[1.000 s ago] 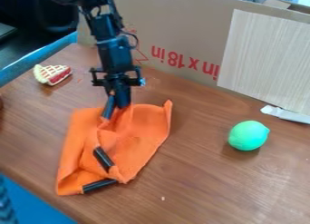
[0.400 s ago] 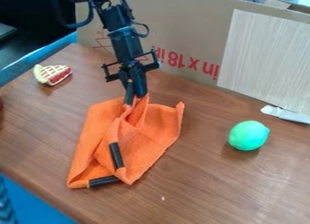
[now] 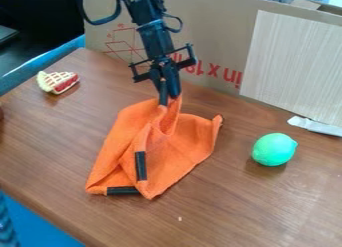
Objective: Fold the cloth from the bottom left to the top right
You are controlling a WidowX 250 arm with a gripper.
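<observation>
The black gripper (image 3: 169, 97) hangs over the table's upper middle, shut on the top part of the orange cloth (image 3: 179, 151). From its fingertips the cloth falls in creases, raised at the top and resting on the wood lower down. Two black strips show on the cloth, one upright near its middle and one along the bottom left edge. A pointed corner sticks up at the right, and another points toward the bottom of the view.
A green lemon-shaped toy (image 3: 274, 149) lies to the right of the cloth. At the upper left is a toy pie slice (image 3: 58, 82). The cardboard box (image 3: 214, 38) stands along the back, with a white strip (image 3: 314, 126) at its foot on the right.
With the cloth held, the gripper has moved right and slightly up. The whole cloth has slid along to the right and a little away from the front. Toy lemon and pie slice have stayed put.
</observation>
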